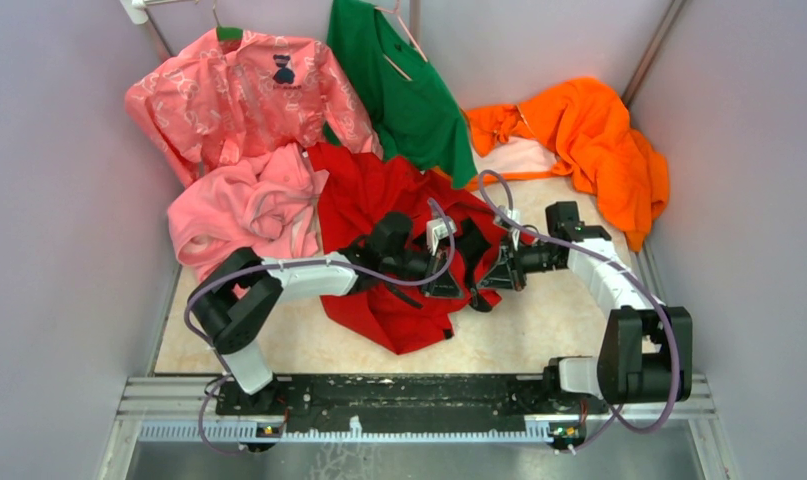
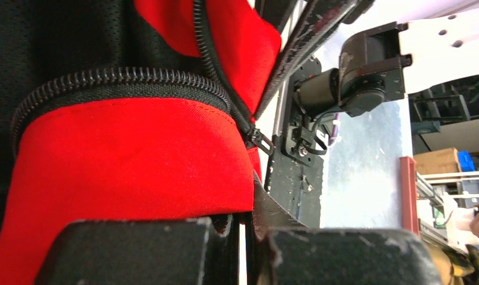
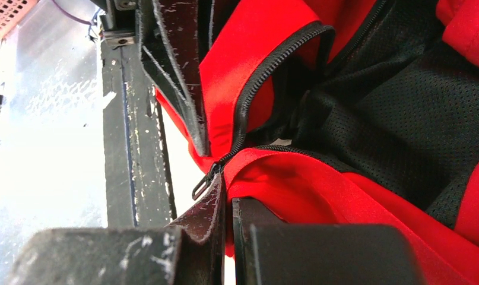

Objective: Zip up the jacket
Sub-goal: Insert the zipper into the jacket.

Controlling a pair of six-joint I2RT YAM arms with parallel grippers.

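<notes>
The bright red thin jacket lies crumpled just beyond the middle of the black base rail, its near hem raised between the two arms. The left gripper is clenched on red fabric beside the dark front zipper, and the right gripper, facing it above the rail's middle, pinches the hem just beside the small metal zipper slider. The zipper's two tracks spread apart above the slider, baring black mesh lining. A pink fleece garment sits beyond the rail's left end and an orange garment far beyond its right end.
</notes>
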